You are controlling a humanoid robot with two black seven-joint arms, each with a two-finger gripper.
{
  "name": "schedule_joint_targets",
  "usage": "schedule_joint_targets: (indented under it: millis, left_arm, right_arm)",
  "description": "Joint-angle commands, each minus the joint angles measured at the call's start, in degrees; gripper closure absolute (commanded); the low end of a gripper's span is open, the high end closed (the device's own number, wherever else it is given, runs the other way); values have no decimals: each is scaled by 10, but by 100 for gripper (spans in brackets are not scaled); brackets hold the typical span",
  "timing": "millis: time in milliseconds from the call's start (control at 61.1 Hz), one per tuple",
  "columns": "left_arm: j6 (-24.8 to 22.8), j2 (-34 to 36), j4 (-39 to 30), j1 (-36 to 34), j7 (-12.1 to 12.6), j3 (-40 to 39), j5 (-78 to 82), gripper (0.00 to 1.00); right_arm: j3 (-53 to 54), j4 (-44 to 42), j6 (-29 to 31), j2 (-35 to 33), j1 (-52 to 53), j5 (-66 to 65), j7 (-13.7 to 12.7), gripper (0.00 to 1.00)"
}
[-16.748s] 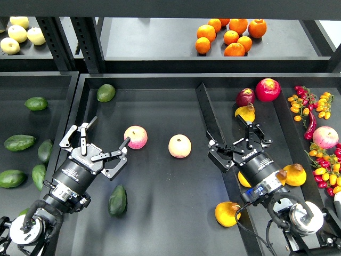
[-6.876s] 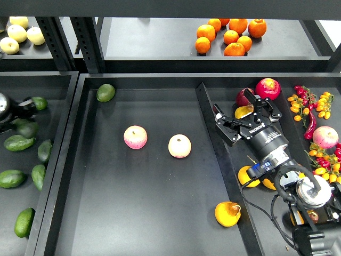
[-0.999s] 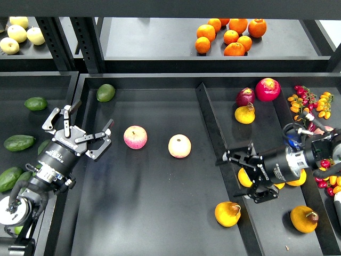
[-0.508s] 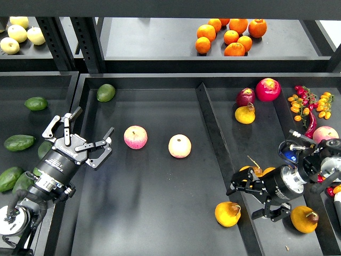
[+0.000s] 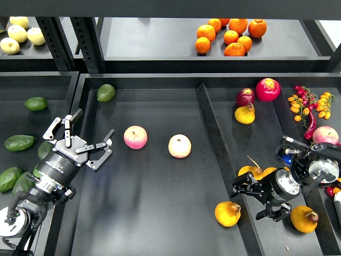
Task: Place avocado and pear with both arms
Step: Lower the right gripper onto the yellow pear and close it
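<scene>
The pear (image 5: 227,213), yellow-orange with a brownish blotch, lies at the front right of the centre tray (image 5: 160,224). My right gripper (image 5: 252,201) is open and empty. It hangs low over the divider just right of the pear and does not touch it. My left gripper (image 5: 84,136) is open and empty over the centre tray's left wall. The task's dark avocado is hidden. Several green avocados (image 5: 19,142) lie in the left tray, some partly behind my left arm.
Two red-yellow apples (image 5: 135,137) (image 5: 179,145) and a lighter green avocado (image 5: 105,92) lie in the centre tray. The right tray holds more pears (image 5: 245,113) (image 5: 304,218), red fruit (image 5: 267,89) and small peppers (image 5: 314,104). Oranges (image 5: 229,34) sit on the back shelf.
</scene>
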Motion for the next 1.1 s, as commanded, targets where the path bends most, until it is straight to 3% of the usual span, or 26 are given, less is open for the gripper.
schedule_joint_targets:
  millis: [0, 360, 589, 851, 999, 1031, 1048, 1080]
  left_arm:
    - [0, 0, 0, 0, 0, 0, 0, 1]
    - [0, 0, -1, 1, 0, 0, 0, 1]
    - [0, 0, -1, 9, 0, 0, -1, 1]
    - [0, 0, -2, 9, 0, 1, -1, 1]
    - [0, 0, -4, 8, 0, 1, 0, 1]
    - [0, 0, -4, 8, 0, 1, 0, 1]
    - [0, 0, -4, 8, 0, 1, -1, 1]
    - [0, 0, -4, 8, 0, 1, -1, 1]
  right_arm:
    - [4, -20, 0, 17, -13, -1, 0, 0]
    - [4, -60, 0, 54, -23, -3, 0, 1]
    - [11, -74, 0, 66, -33, -2, 0, 11]
    - [12, -95, 0, 75, -38, -1, 0, 15]
    - [25, -107, 0, 83, -44, 0, 0, 27]
    - [34, -114, 0, 87, -44, 4, 0, 34]
    - [44, -124, 0, 92, -47, 5, 0, 44]
    - [50, -129, 0, 94, -51, 5, 0, 48]
